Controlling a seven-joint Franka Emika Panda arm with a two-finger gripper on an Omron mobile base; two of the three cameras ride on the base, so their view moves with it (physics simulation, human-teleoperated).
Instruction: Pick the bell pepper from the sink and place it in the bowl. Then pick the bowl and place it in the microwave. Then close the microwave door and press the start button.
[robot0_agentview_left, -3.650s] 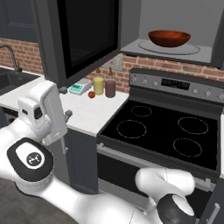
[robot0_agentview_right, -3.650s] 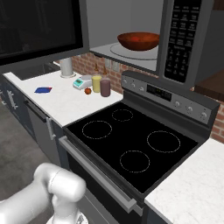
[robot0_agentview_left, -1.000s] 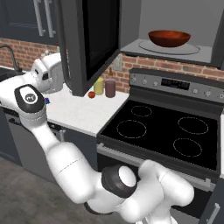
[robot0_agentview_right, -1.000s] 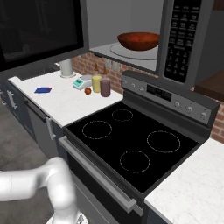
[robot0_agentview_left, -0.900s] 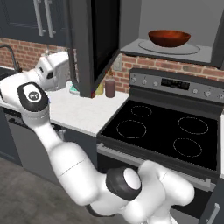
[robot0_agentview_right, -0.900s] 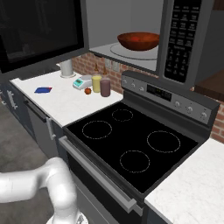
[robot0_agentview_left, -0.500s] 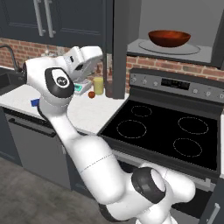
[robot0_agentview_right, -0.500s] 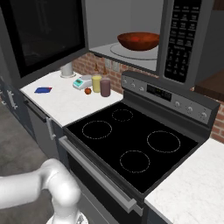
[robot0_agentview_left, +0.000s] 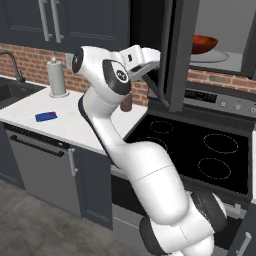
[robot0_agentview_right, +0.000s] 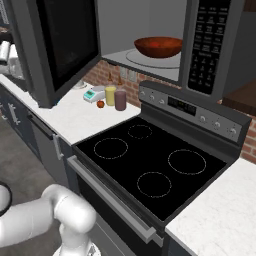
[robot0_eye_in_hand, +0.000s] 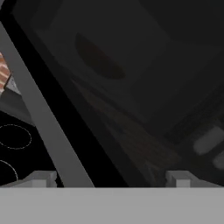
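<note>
The wide, shallow reddish-brown wooden-looking bowl (robot0_agentview_right: 158, 46) sits on the round glass turntable (robot0_agentview_right: 152, 58) inside the large dark grey microwave (robot0_agentview_right: 207, 45), and whether the pepper is in it I can't tell from here. The big dark-framed microwave door (robot0_agentview_right: 60, 47) with its black glass window stands partly swung, edge-on in the left base view (robot0_agentview_left: 176, 50). Right up against its outer face is the white arm's gripper (robot0_agentview_left: 152, 75), fingers spread wide with nothing between them; in the hand view the two light grey fingertips (robot0_eye_in_hand: 41, 178) poke up well apart, with the door's glass (robot0_eye_in_hand: 131, 87) and grey frame close in front. Below lies the black glass-top stove (robot0_agentview_right: 150, 160). On the white counter (robot0_agentview_left: 60, 125) rest a blue card (robot0_agentview_left: 46, 116) and a paper-towel roll (robot0_agentview_left: 57, 76), with the black sink (robot0_agentview_left: 12, 92) at far left.
</note>
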